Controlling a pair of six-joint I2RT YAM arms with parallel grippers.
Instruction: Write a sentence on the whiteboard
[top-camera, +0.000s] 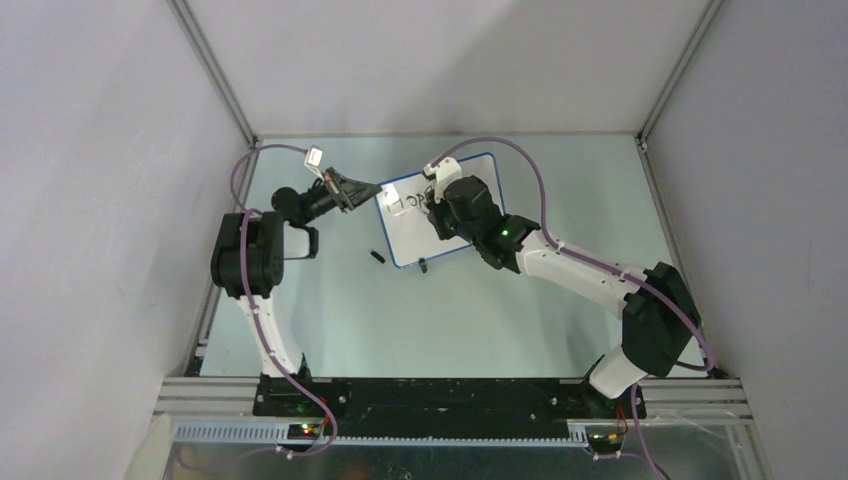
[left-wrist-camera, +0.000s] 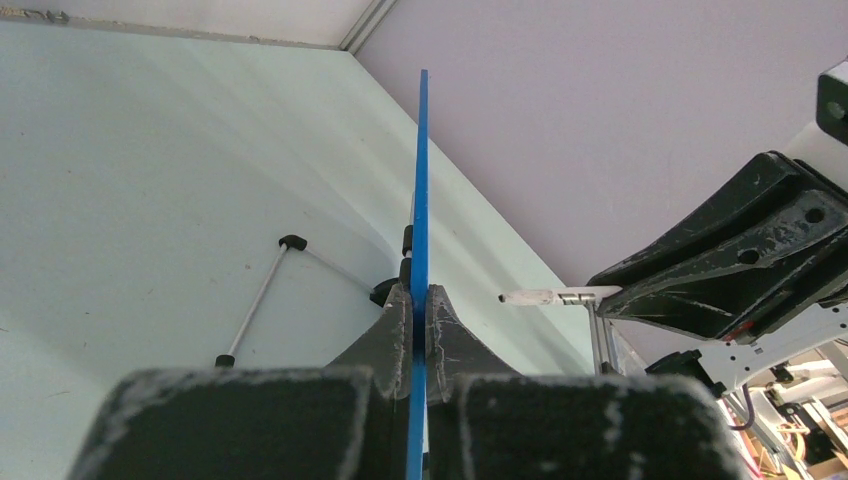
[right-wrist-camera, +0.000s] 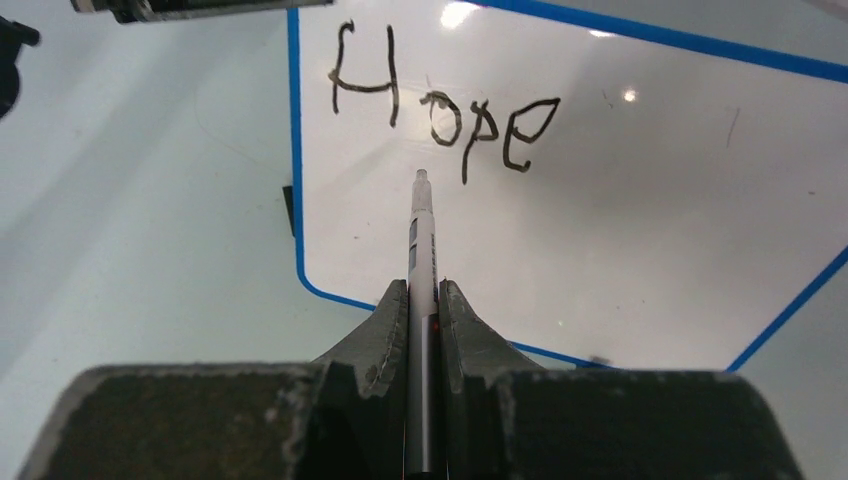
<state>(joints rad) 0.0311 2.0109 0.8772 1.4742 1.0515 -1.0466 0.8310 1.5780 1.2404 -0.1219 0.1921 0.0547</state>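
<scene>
Above the table (top-camera: 400, 320), left tool (left-wrist-camera: 420, 297) clamping whiteboard (right-wrist-camera: 600, 220) edge, right tool (right-wrist-camera: 423, 295) gripping marker (right-wrist-camera: 423, 235), dark piece (top-camera: 377, 257) nearby.

The small rectangular white board with a thin blue frame (right-wrist-camera: 620, 220) is held up above the pale bench (top-camera: 400, 320), its left edge pinched between the fingers of the left hand (left-wrist-camera: 420, 300). The right hand (right-wrist-camera: 424, 300) is over the board and clamps a slim black-and-white marker pen (right-wrist-camera: 422, 235), tip pointing ahead at the board. Just beyond that tip lies the black handwritten word "Hope" (right-wrist-camera: 445, 100). A small black cap-like piece (top-camera: 377, 257) lies on the bench on the near side of the left hand, just beside the board's near left corner.
</scene>
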